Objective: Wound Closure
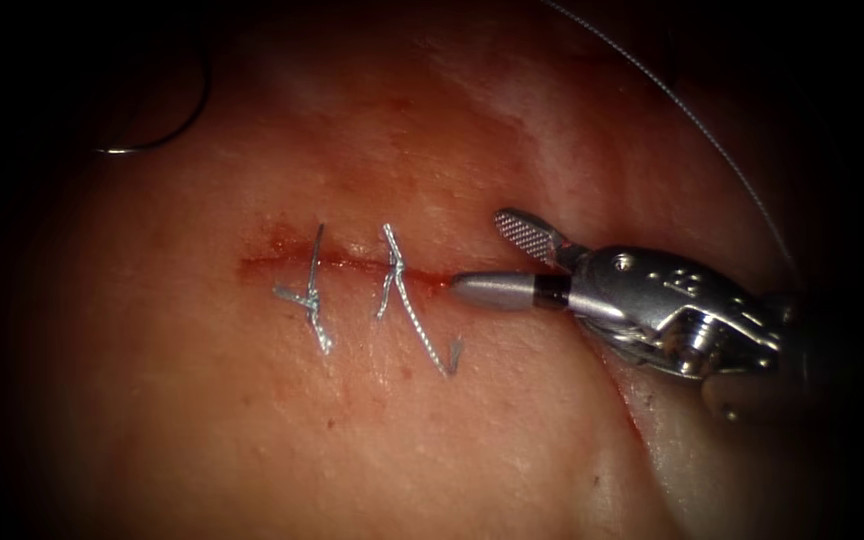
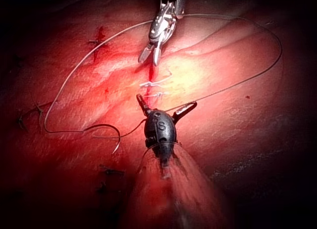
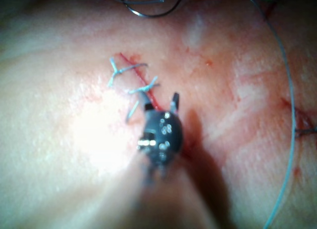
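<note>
In the endoscope view the right gripper (image 1: pixel 510 262) comes in from 3 o'clock and sits at the right end of the cut (image 1: pixel 342 264) in the tissue (image 1: pixel 472 440). Its jaws are spread and hold nothing, and the lower jaw points straight along the cut line. Two stitches (image 1: pixel 399 295) with short cut ends cross the cut to the left of it. The needle (image 1: pixel 157 138) lies well apart from this gripper, at about 10 o'clock from it and beyond the cut's left end. It appears to rest loose on the surface, its arc opening toward 12 o'clock, and no tool is on it. A run of thread (image 1: pixel 704 132) sweeps past at 1 o'clock. In the left wrist view the left gripper (image 2: pixel 163 105) hangs with its jaws splayed wide and empty, just short of the stitches (image 2: pixel 154 89). The right gripper (image 2: pixel 151 55) stands beyond them. The needle (image 2: pixel 106 131) lies off to the left gripper's 9 o'clock, with the thread (image 2: pixel 257 73) looping widely round both tools. Judged from here, the left arm seems the nearer to the needle. In the right wrist view the right gripper (image 3: pixel 159 99) is again parted and empty, its tips just beside the near stitch (image 3: pixel 142 86). The needle (image 3: pixel 148 12) curves well beyond the stitches, and the thread (image 3: pixel 290 115) trails down the far side.
</note>
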Robot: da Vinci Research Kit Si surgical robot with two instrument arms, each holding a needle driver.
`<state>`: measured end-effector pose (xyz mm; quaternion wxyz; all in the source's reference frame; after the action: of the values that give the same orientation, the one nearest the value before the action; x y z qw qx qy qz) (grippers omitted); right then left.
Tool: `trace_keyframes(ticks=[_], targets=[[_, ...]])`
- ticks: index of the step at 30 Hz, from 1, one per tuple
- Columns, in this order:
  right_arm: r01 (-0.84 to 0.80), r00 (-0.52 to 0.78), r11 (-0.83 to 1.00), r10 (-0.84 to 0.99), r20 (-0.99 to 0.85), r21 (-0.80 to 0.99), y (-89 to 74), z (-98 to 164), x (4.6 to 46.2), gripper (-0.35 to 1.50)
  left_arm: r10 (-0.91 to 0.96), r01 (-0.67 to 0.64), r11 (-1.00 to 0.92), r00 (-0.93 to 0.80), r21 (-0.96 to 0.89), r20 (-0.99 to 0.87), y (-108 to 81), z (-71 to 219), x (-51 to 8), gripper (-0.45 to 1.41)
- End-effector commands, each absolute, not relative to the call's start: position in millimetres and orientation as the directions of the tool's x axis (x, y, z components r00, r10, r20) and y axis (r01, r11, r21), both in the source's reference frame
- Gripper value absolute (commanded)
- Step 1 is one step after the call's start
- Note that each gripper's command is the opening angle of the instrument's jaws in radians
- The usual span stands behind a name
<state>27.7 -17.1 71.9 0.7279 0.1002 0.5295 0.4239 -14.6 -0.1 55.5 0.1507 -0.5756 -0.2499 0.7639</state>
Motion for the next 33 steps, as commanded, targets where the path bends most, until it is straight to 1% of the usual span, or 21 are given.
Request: trace_keyframes(ticks=[1,5,6,11,16,19,23,29,33], targets=[[-0.508,0.08,0.621,0.724,-0.685,0.597,-17.4,72.5,28.5,1.28,0.537,0.053,-0.817,-0.291,-0.574,-0.791,-0.2,56.3,-15.4,1.13],[-0.502,0.081,0.623,0.725,-0.684,0.6,-17.4,72.4,28.5,1.28,0.558,0.045,-0.804,-0.289,-0.593,-0.778,0.3,57.4,-17.7,1.08],[-0.502,0.081,0.623,0.725,-0.684,0.6,-17.4,72.3,28.5,1.28,0.561,0.037,-0.803,-0.289,-0.595,-0.776,0.3,57.8,-18.3,1.03],[-0.501,0.082,0.624,0.725,-0.684,0.6,-17.6,72.2,28.6,1.28,0.556,0.002,-0.814,-0.289,-0.581,-0.78,-0.3,61.0,-23.0,0.94],[-0.495,0.083,0.626,0.725,-0.684,0.603,-17.7,72.1,28.6,1.26,0.591,-0.035,-0.793,-0.29,-0.609,-0.753,-1.9,65.1,-26.7,0.94],[-0.495,0.083,0.626,0.725,-0.684,0.603,-17.7,72.1,28.6,1.26,0.606,-0.046,-0.782,-0.289,-0.622,-0.741,-2.6,67.0,-27.6,0.93],[-0.493,0.084,0.627,0.725,-0.684,0.603,-17.9,71.9,28.7,1.25,0.62,-0.054,-0.771,-0.289,-0.634,-0.73,-3.6,68.8,-27.8,0.86],[-0.483,0.087,0.63,0.725,-0.683,0.608,-18.1,71.8,29.0,1.25,0.635,-0.077,-0.761,-0.288,-0.644,-0.717,-4.3,69.7,-27.8,0.71],[-0.481,0.087,0.631,0.725,-0.683,0.609,-18.1,71.7,29.1,1.23,0.646,-0.099,-0.755,-0.281,-0.648,-0.71,-4.3,69.8,-28.1,0.71]])
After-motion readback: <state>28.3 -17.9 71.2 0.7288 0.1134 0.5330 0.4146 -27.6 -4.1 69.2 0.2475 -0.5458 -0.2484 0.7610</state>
